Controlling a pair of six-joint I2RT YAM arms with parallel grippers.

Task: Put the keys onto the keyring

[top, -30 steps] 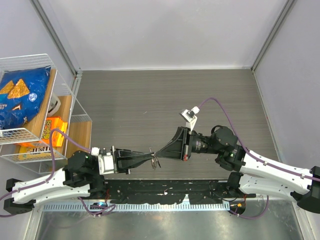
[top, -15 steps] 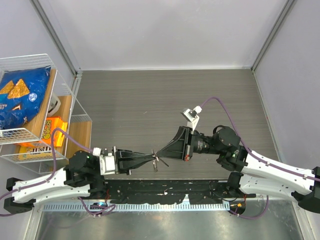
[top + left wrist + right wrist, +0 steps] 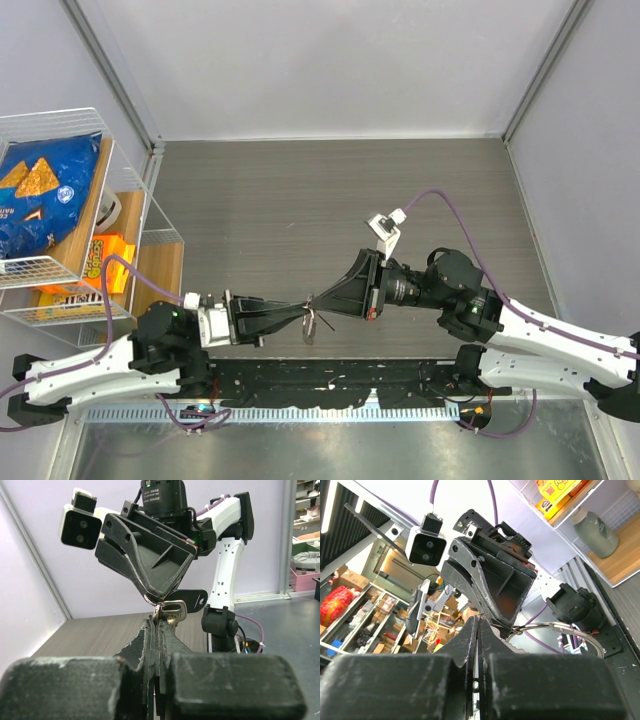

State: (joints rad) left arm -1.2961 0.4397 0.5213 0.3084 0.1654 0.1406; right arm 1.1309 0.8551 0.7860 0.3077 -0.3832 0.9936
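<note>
Left pincer (image 3: 302,308) is clamped tight on a silvery key (image 3: 171,613), nose to nose with my right pincer (image 3: 320,299). That one is squeezed together too, on the wire of the ring (image 3: 560,624) as far as I can tell.

The danger, I reckon: the key is tiny and pinched by little more than an edge, so any twist from the left could swing it off the wire's gap. Too hard a push from the right could spring the ring out of my grip, and the lot drops to the table (image 3: 300,190).

Positions now: the key pokes up just past my left tips, right against the ring. A black key (image 3: 192,599) sits just behind it; whether it's threaded I cannot tell. The ring juts sideways from my right tips, all of it in mid-air over the table's near edge.
</note>
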